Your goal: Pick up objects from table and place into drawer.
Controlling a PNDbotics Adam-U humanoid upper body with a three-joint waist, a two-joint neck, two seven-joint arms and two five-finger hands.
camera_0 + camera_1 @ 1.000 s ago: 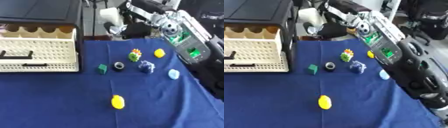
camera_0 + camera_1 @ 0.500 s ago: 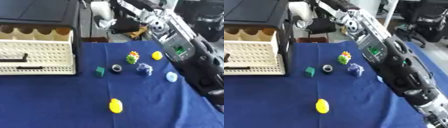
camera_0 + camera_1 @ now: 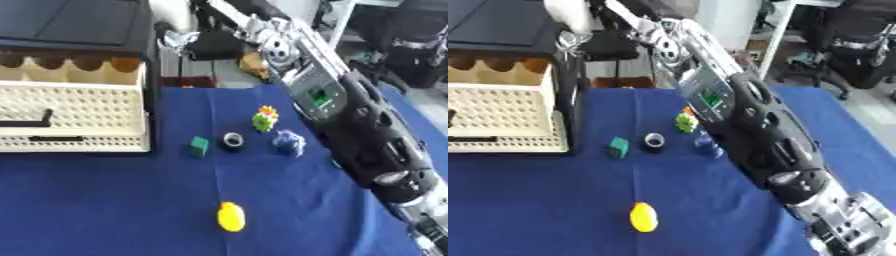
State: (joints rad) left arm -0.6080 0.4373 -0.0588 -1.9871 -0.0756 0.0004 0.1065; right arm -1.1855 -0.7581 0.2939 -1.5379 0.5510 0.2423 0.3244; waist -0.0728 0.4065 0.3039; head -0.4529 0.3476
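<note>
**A:** Swinging in from the right edge, the right arm point(image 3: 350, 115) now lies slantwise over the right side of the blue table point(image 3: 105, 200). It covers the spot where a yellow piece and a pale blue one showed 1 second ago.

**B:** And the right hand point(image 3: 846, 230)?

**A:** It shows at the upper left, beside the cabinet. It is mostly closed, but I cannot tell whether it has hold of anything. The left hand is out of sight.

**B:** Where are the objects?

**A:** 5 are in sight, all on the cloth. The yellow oval point(image 3: 231, 216) lies alone near the front. The green cube point(image 3: 199, 146), the black ring point(image 3: 233, 140) and the blue lump point(image 3: 288, 142) sit in a row at mid-table. The green-and-yellow block point(image 3: 264, 118) is just behind them. The blue lump is just beside the arm.

**B:** And the drawer?

**A:** The cream drawer point(image 3: 70, 120) is at the left under a black cabinet point(image 3: 70, 25). It looks pulled out, and none of these objects is in it.

**B:** So which step is this?

**A:** I judge it a move of the right hand toward the cabinet, away from the pieces, with nothing placed yet. The next move calls for bringing the hand over 1 piece, perhaps the oval since it stands apart. The hand must close on it without sweeping the cluster, then carry it left across the table to the drawer.
</note>
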